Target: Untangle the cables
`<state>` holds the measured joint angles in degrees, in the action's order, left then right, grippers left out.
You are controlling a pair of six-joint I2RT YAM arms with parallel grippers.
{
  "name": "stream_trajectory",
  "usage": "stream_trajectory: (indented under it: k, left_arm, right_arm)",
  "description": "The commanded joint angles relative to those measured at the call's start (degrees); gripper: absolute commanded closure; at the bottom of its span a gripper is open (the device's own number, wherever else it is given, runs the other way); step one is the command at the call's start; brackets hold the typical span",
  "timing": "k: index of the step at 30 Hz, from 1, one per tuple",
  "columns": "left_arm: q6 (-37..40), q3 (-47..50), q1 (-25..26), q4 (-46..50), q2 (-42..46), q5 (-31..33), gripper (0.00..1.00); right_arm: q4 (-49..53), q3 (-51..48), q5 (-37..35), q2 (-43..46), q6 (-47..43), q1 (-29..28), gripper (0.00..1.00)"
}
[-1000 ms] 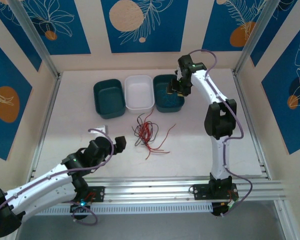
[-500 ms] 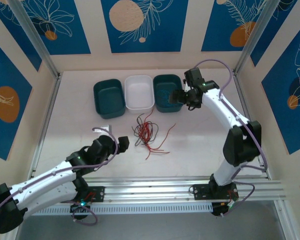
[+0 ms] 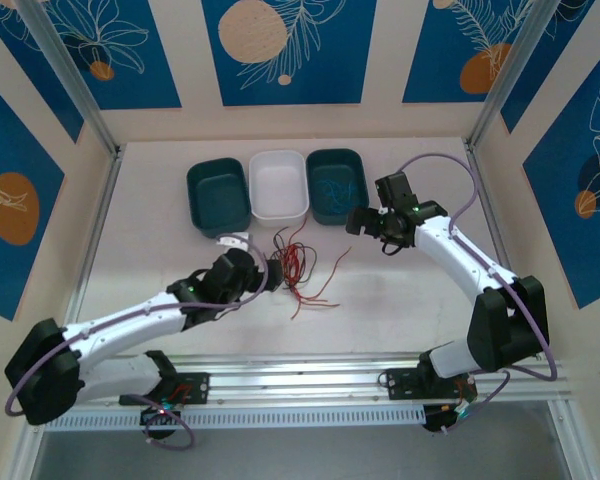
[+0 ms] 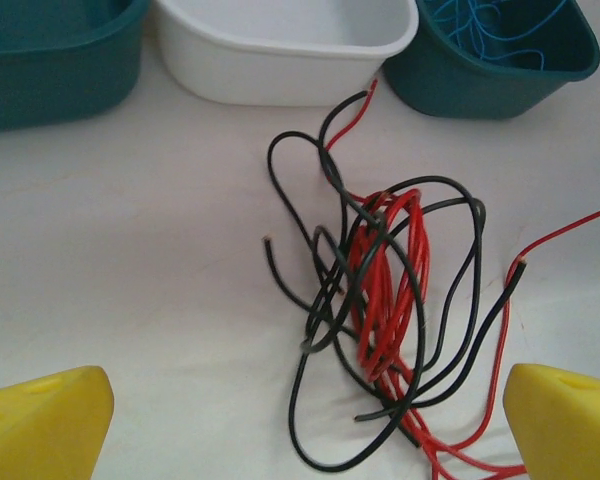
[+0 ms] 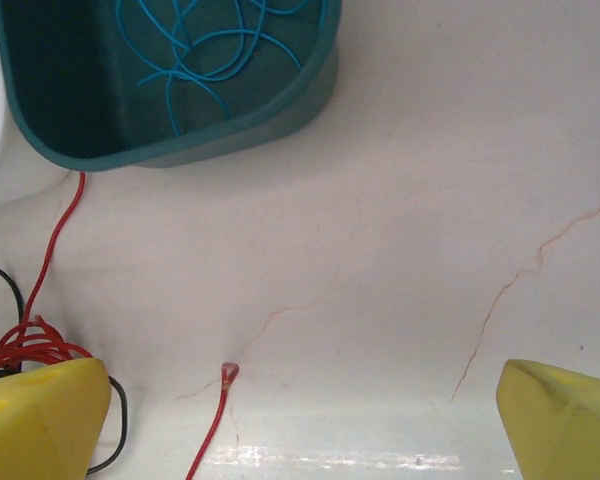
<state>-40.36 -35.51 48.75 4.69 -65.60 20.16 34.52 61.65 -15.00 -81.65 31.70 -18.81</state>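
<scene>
A tangle of red and black cables [image 3: 292,266] lies on the white table in front of the bins. In the left wrist view the cables [image 4: 390,285] form loose crossed loops just ahead of my left gripper [image 4: 305,430], which is open, with nothing between its yellow fingertips [image 4: 40,425]. From above, the left gripper [image 3: 270,275] sits at the tangle's left edge. Thin blue cables [image 5: 195,50] lie coiled in the right teal bin [image 5: 310,95]. My right gripper [image 3: 360,222] hovers open and empty, right of the tangle. A loose red cable end [image 5: 225,375] lies on the table below its fingers.
Three bins stand in a row at the back: a teal bin [image 3: 218,198], a white bin [image 3: 278,186] and the teal bin [image 3: 337,185] holding blue wire. A metal rail [image 3: 380,375] runs along the near edge. Walls close off both sides.
The right gripper has opened and come away from the right teal bin. The left arm has reached forward to the edge of the tangle.
</scene>
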Motion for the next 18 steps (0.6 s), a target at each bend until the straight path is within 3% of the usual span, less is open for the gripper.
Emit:
stream_trajectory:
  k: [1, 7, 12, 18]
  left_arm:
    - [2.5, -5.0, -0.6, -2.0, -3.8, -1.3, 0.00]
    - [3.9, -14.6, -0.7, 5.3, -12.7, -0.6, 0.00]
    - [4.6, -18.4, -0.7, 6.1, -18.7, -2.6, 0.00]
    - [3.5, -19.8, -0.7, 6.3, -23.6, -4.4, 0.21]
  right_arm:
    - [-2.0, -1.9, -1.3, 2.2, 3.2, -0.4, 0.01]
    - [-2.0, -3.4, -1.8, 2.8, 5.0, -0.3, 0.01]
    - [-2.1, -3.4, -1.1, 2.9, 5.8, -0.4, 0.01]
    - [-2.5, -3.6, -0.5, 2.7, 6.6, -0.6, 0.01]
